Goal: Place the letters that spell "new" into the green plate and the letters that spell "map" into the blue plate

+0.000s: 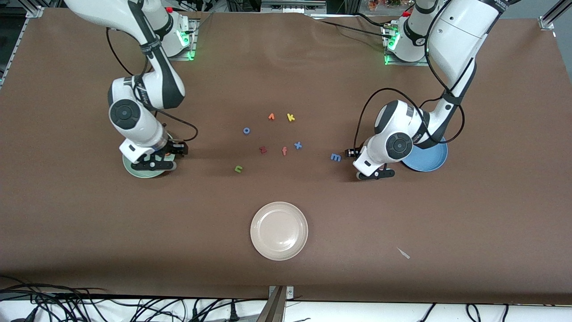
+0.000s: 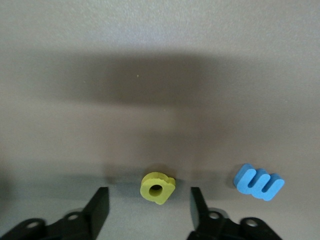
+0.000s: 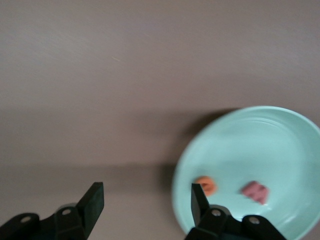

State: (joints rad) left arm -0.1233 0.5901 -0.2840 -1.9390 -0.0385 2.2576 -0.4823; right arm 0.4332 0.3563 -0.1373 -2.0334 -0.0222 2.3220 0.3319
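Observation:
My left gripper [image 2: 149,207] is low over the table, open, with the yellow "p" [image 2: 158,187] lying between its fingers and touching neither. The blue "m" [image 2: 258,181] lies just beside it [image 1: 335,157]. In the front view this gripper [image 1: 374,174] sits next to the blue plate [image 1: 430,162], which the arm partly hides. My right gripper [image 3: 145,202] is open and holds nothing, at the rim of the green plate [image 3: 265,145]. The orange "e" [image 3: 206,185] and pink "w" [image 3: 255,192] lie in that plate. The green "n" [image 1: 238,168] lies on the table mid-way between the arms.
Loose letters sit in the table's middle: orange letter [image 1: 271,116], yellow "k" [image 1: 291,117], blue "o" [image 1: 246,130], dark red "z" [image 1: 263,150], orange "f" [image 1: 284,151], blue "x" [image 1: 298,145]. A cream-white plate [image 1: 279,230] lies nearer the front camera.

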